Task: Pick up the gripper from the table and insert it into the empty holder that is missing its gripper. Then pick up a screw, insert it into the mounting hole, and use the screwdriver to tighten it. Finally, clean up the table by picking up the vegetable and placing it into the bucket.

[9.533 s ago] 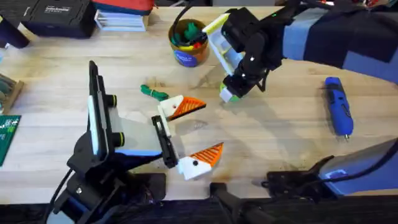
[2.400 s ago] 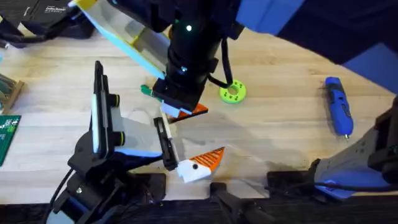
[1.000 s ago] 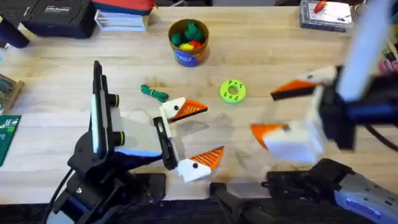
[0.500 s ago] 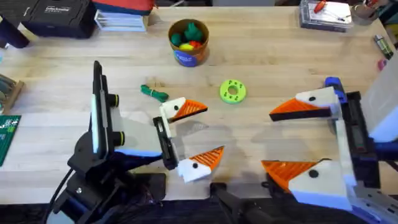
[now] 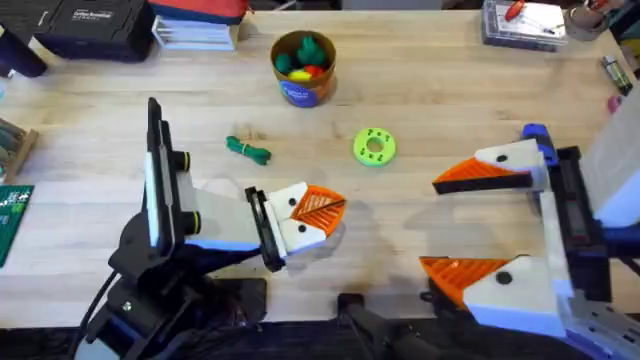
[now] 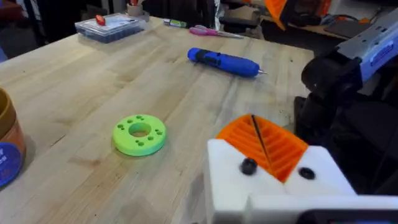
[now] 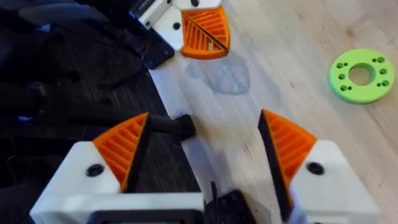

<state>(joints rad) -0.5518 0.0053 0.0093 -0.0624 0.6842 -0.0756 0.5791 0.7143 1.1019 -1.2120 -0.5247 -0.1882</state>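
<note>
I am seeing the bucket [image 5: 303, 68] standing beyond the left tool [image 5: 305, 213], carrying green, red and yellow toy produce. The left tool's two orange pads are pressing together, shut on nothing. The vegetable [image 5: 248, 150] is lying just beyond it. The right tool [image 5: 480, 225] is hanging wide open, gripping nothing, with the screwdriver [image 6: 222, 61] behind it on the surface [image 5: 430, 90].

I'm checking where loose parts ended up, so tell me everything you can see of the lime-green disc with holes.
The lime-green disc is a flat ring that looks like matte plastic, with a large central hole and several small holes spaced around its face. It lies flat on the wooden table, right of the small green vegetable and below-right of the bucket in the overhead view. Nothing touches it except the table; both arms are clear of it.
</note>
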